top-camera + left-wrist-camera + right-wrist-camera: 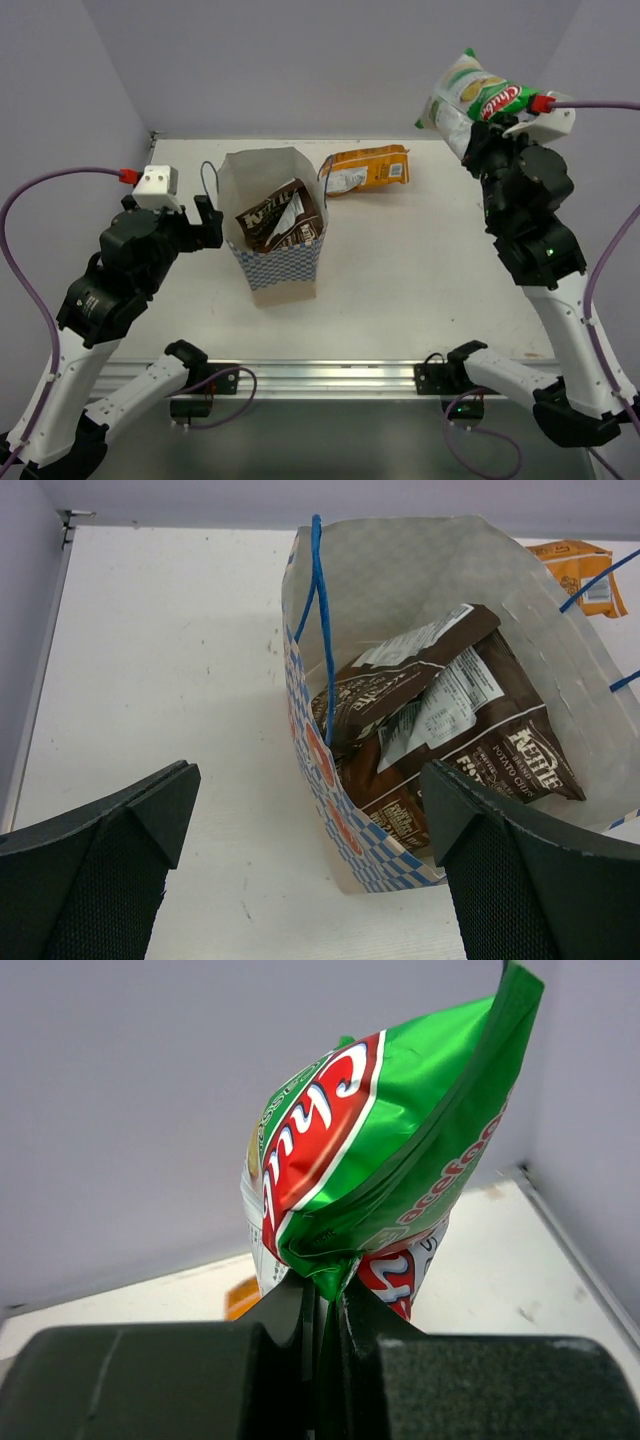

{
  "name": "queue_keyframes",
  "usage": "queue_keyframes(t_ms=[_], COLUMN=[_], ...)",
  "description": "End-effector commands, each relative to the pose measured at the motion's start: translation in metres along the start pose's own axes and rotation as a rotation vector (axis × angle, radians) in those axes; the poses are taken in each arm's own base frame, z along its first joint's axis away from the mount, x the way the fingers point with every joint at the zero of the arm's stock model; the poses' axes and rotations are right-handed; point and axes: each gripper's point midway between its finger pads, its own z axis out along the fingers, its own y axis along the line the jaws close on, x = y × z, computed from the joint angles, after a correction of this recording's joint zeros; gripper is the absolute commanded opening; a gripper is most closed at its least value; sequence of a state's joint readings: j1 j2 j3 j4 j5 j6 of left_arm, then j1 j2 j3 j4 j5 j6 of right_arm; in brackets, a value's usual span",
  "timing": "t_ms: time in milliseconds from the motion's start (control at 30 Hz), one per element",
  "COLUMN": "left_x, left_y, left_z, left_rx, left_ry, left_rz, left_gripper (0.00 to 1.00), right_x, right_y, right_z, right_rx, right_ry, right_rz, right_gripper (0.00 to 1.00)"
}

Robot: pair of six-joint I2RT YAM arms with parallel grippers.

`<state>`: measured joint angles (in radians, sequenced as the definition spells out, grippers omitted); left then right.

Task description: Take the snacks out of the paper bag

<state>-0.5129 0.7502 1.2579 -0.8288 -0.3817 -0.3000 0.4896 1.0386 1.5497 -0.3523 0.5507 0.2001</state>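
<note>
- Right end effector (322, 1300) clamps the green-and-white crinkly chip packet (370, 1150), aloft.
- Left end effector (308, 790) gapes empty beside the cream checkered paper bag (330, 780).
- Next, probably: release it — two dark brown packets (450, 750) sit inside.

Illumination is bright, even and diffuse in all three views, apparently from overhead. The tall cream paper bag (280, 268) throws a faint, soft shadow on the white tabletop (420, 280). Mild glare sits on the glossy green-and-white foil chip packet (400, 1130). Lettering on the dark brown chip packets (450, 750) is sharp. The black fingers (100, 880) of the left gripper (307, 780) and the right gripper (322, 1295) are soft-focused.
</note>
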Motion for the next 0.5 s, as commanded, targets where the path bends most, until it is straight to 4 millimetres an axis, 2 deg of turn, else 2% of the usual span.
queue_keyframes(t_ms=[0, 33, 67, 100, 133, 200, 233, 267, 300, 367, 433, 467], left_x=[-0.007, -0.007, -0.006, -0.006, -0.007, -0.007, -0.008, -0.008, -0.008, -0.008, -0.007, -0.007], left_y=[-0.004, -0.005, -0.005, -0.006, -0.007, -0.007, -0.007, -0.007, -0.007, -0.006, -0.005, -0.006], left_z=[0.001, 0.002, 0.002, 0.002, 0.001, 0.001, 0.0, 0.0, -0.001, -0.001, -0.002, -0.002], left_rx=[0.017, 0.022, 0.022, 0.028, 0.033, 0.037, 0.039, 0.038, 0.039, 0.033, 0.029, 0.03], left_ry=[-0.037, -0.034, -0.033, -0.033, -0.033, -0.035, -0.038, -0.039, -0.038, -0.033, -0.028, -0.027], left_rz=[-0.023, -0.019, -0.016, -0.014, -0.013, -0.013, -0.012, -0.013, -0.012, -0.013, -0.016, -0.021], left_gripper=[1.0, 1.0, 1.0, 1.0, 1.0, 1.0, 1.0, 1.0, 1.0, 1.0, 1.0, 1.0], right_x=[0.018, 0.026, 0.049, 0.064, 0.088, 0.112, 0.136, 0.149, 0.15, 0.18, 0.188, 0.208], right_y=[-0.044, -0.065, -0.078, -0.081, -0.103, -0.116, -0.126, -0.127, -0.136, -0.144, -0.146, -0.147], right_z=[0.009, 0.015, 0.02, 0.024, 0.031, 0.038, 0.046, 0.051, 0.059, 0.073, 0.091, 0.1], right_rx=[0.148, 0.209, 0.24, 0.231, 0.292, 0.317, 0.333, 0.326, 0.332, 0.327, 0.302, 0.294], right_ry=[-0.006, 0.001, 0.047, 0.086, 0.125, 0.175, 0.226, 0.253, 0.23, 0.285, 0.274, 0.314], right_rz=[0.132, 0.171, 0.172, 0.189, 0.217, 0.254, 0.281, 0.292, 0.312, 0.35, 0.386, 0.401], right_gripper=[0.0, 0.0, 0.0, 0.0, 0.0, 0.0, 0.0, 0.0, 0.0, 0.0, 0.0, 0.0])
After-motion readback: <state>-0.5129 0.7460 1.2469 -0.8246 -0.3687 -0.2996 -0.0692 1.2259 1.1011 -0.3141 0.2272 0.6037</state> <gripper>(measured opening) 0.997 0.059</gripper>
